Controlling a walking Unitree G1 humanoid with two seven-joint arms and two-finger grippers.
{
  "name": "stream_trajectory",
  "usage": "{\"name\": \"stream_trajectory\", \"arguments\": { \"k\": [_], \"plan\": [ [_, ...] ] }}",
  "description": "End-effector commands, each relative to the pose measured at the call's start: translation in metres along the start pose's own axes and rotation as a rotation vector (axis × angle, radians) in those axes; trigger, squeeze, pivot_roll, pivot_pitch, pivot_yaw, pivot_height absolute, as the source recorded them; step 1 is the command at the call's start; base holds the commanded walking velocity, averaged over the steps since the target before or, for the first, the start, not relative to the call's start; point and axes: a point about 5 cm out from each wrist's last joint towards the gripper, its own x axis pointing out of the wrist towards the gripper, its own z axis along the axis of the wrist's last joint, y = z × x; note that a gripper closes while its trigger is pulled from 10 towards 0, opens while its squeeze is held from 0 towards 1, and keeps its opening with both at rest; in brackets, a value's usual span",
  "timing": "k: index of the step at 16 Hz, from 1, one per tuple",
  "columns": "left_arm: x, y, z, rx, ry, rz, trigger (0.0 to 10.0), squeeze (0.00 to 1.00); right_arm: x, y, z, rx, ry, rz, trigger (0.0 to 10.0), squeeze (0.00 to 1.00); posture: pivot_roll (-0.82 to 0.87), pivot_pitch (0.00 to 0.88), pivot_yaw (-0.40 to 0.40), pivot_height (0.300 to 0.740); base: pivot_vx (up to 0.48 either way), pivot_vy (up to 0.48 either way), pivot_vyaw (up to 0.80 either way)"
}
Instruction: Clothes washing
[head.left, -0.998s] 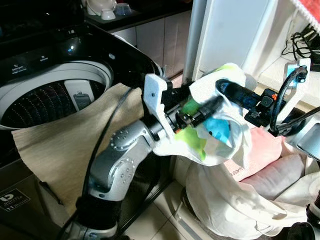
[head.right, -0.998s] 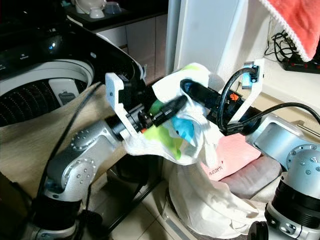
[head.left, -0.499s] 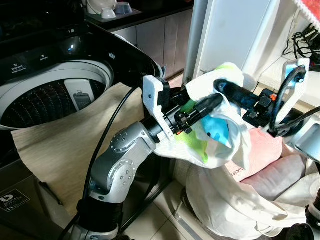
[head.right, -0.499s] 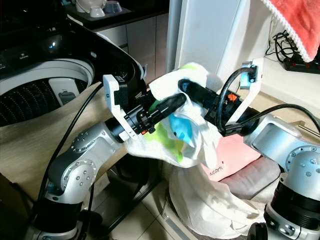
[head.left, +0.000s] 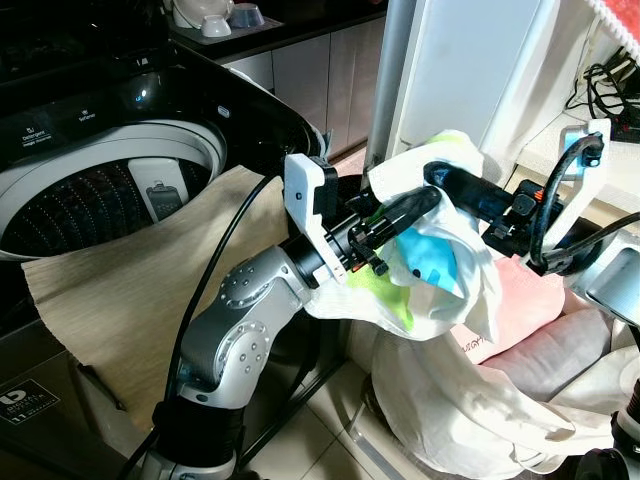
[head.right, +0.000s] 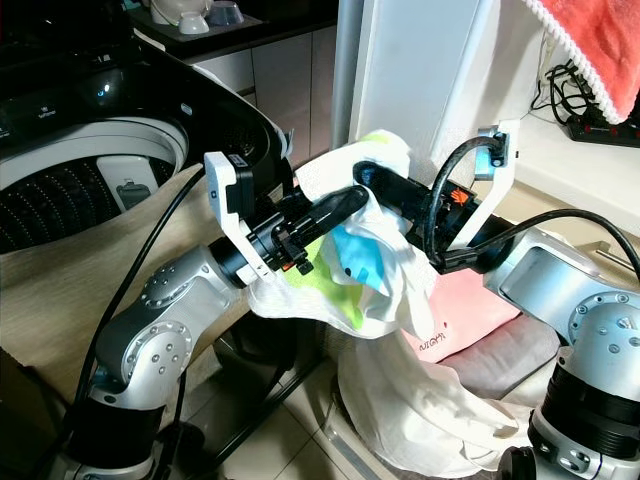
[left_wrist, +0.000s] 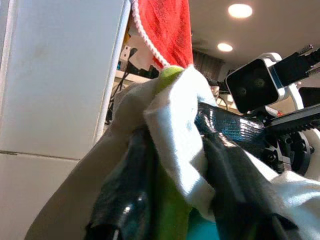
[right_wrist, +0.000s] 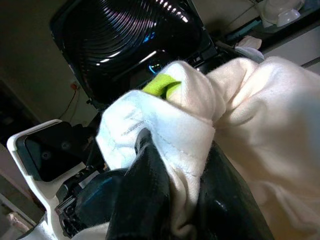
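Observation:
A white garment (head.left: 445, 285) with green and blue print hangs in the air between the washer and the laundry pile. My left gripper (head.left: 418, 205) is shut on its upper edge, and the cloth (left_wrist: 175, 130) is pinched between the black fingers (left_wrist: 125, 190). My right gripper (head.left: 440, 180) comes from the right and is shut on the same bunched edge (right_wrist: 165, 125), tip to tip with the left one. The top-loading washer (head.left: 110, 190) stands open at the left, its drum dark. A beige cloth (head.left: 130, 290) drapes over the washer's front edge.
Below the held garment lies a pile of laundry: a white sheet (head.left: 450, 400) and pink items (head.left: 525, 300). A white cabinet (head.left: 460, 70) stands behind. A red towel (head.right: 590, 40) hangs at the top right. The washer's raised lid (right_wrist: 135, 40) is behind the drum.
Both grippers, holding the garment, have crept slightly left toward the washer. The left wrist has turned a little, and the garment's print now hangs more open.

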Motion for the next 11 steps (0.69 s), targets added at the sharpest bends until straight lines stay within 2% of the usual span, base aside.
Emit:
{"name": "stream_trajectory", "arguments": {
  "k": [1, 3, 4, 5, 6, 8, 9, 10, 11],
  "plan": [
    [0.002, -0.006, 0.001, 0.006, -0.005, -0.039, 0.0, 0.00, 0.002, 0.009, 0.001, -0.030, 0.004, 0.035, 0.0, 0.00, -0.17, 0.000, 0.001, 0.740, 0.000, 0.000, 0.00],
    [0.002, -0.006, 0.001, 0.003, -0.006, -0.044, 0.0, 0.00, 0.002, 0.009, 0.000, -0.041, 0.010, 0.033, 0.0, 0.00, -0.17, 0.000, 0.003, 0.740, 0.000, 0.000, 0.00],
    [0.001, -0.006, 0.000, 0.004, -0.006, -0.045, 0.0, 0.00, 0.002, 0.010, -0.001, -0.050, 0.015, 0.032, 0.9, 0.00, -0.17, 0.000, 0.004, 0.740, 0.000, 0.000, 0.00],
    [0.001, -0.006, 0.000, 0.003, -0.007, -0.046, 0.0, 0.00, 0.002, 0.011, -0.001, -0.057, 0.018, 0.033, 2.5, 0.00, -0.17, 0.000, 0.005, 0.740, 0.000, 0.000, 0.00],
    [0.001, -0.006, 0.001, 0.004, -0.008, -0.046, 0.0, 0.00, 0.002, 0.011, -0.001, -0.060, 0.019, 0.032, 3.1, 0.00, -0.17, 0.000, 0.005, 0.740, 0.000, 0.000, 0.00],
    [0.002, -0.004, 0.004, 0.006, -0.025, -0.027, 0.0, 0.00, 0.002, 0.011, -0.002, -0.080, 0.022, 0.029, 6.0, 0.00, -0.17, 0.000, 0.005, 0.740, 0.000, 0.000, 0.00],
    [0.002, -0.002, 0.006, 0.015, -0.035, -0.015, 0.0, 0.00, 0.003, 0.011, -0.002, -0.101, 0.024, 0.021, 10.0, 0.00, -0.17, 0.000, 0.005, 0.740, 0.000, 0.000, 0.00],
    [0.002, 0.001, 0.010, 0.014, -0.051, -0.003, 0.0, 0.00, 0.004, 0.011, -0.002, -0.099, 0.021, 0.022, 10.0, 0.66, -0.17, 0.000, 0.005, 0.740, 0.000, 0.000, 0.00],
    [0.002, 0.003, 0.014, 0.020, -0.063, 0.008, 0.0, 0.00, 0.004, 0.010, -0.002, -0.089, 0.015, 0.024, 10.0, 1.00, -0.17, 0.000, 0.005, 0.740, 0.000, 0.000, 0.00]
  ]
}}
